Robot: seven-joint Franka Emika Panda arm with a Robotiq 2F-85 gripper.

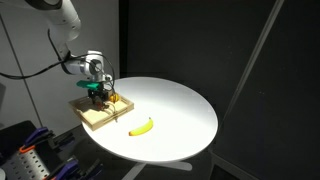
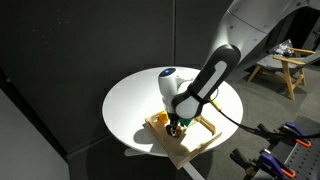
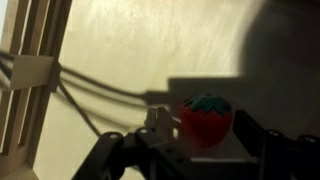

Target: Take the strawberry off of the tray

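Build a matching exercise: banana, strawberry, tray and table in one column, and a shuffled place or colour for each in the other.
1. banana
2. strawberry
3. tray
4. table

A. red, between the fingers of the end effector
B. white and round
C. yellow, lying on the table off the tray
D. light wood, at the table's edge

Pairs: 1-C, 2-A, 3-D, 4-B

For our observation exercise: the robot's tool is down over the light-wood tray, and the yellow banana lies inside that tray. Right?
No. An exterior view shows the curved yellow banana lying on the round white table beside the shallow light-wood tray, not inside it. The tool is indeed down over the tray.
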